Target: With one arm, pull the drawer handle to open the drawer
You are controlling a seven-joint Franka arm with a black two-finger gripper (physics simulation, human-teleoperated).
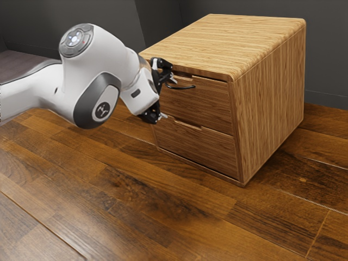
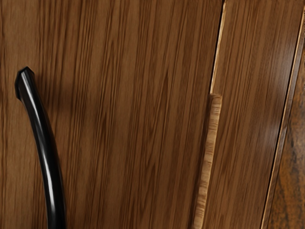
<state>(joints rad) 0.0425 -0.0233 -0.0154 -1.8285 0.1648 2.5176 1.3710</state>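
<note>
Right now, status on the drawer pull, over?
Gripper at black handle's end, grip unreadable. Top drawer looks barely open at most. Nothing blocking its travel.

Cabinet (image 1: 255,70) on the floor (image 1: 136,212); upper drawer (image 1: 206,109) above lower drawer (image 1: 198,145); handle (image 1: 185,87) on upper front, claw (image 1: 165,87) at its end toward the exterior view's left.
</note>
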